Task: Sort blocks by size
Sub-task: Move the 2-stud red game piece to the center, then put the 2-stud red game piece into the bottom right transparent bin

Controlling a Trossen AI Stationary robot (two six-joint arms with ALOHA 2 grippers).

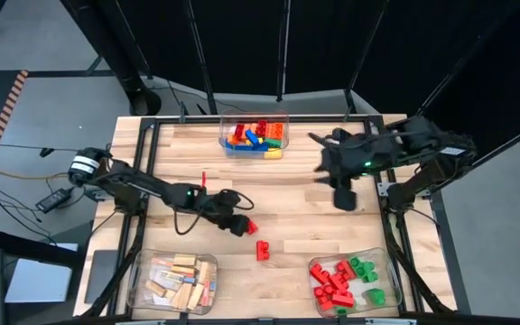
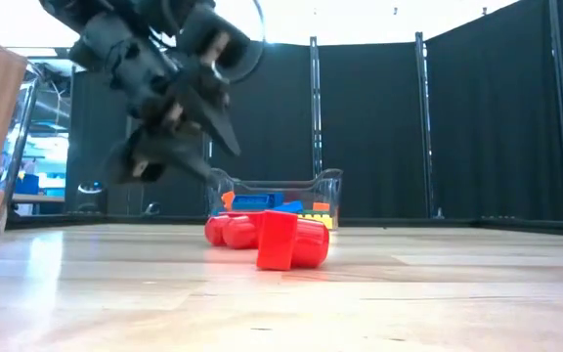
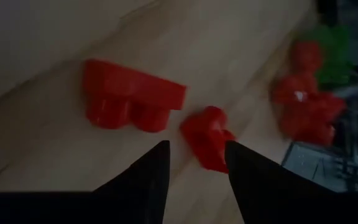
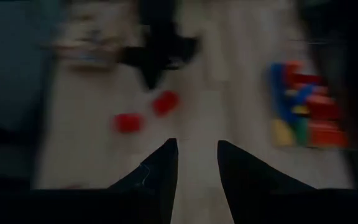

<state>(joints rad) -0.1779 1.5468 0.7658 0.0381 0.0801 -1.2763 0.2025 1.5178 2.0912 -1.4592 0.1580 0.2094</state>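
Two red studded blocks are seen loose on the bare wood near the middle of the table (image 1: pixel 287 194): a small red block (image 1: pixel 249 227) touching or just beside the left gripper's tip, and a longer red block (image 1: pixel 263 250) at about five o'clock from it, slightly apart. In the left wrist view the small one (image 3: pixel 207 137) lies just beyond the parted fingers (image 3: pixel 148 180), not between them, with the longer one (image 3: pixel 129 96) farther off. The left arm is stretched low from the table's nine o'clock side toward the centre, and the left gripper (image 1: pixel 238 223) is held partly open over the wood with nothing gripped. The right arm is raised at the two o'clock side; the right gripper (image 1: pixel 344 196) hangs above the table, its fingers (image 4: pixel 160 168) a little apart and empty. A clear bin at twelve o'clock (image 1: pixel 255 137) is filled with mixed red, blue, yellow, orange and green blocks. The bin at seven o'clock (image 1: pixel 177 280) holds pale wooden bars. The bin at five o'clock (image 1: pixel 350 284) holds red and green blocks.
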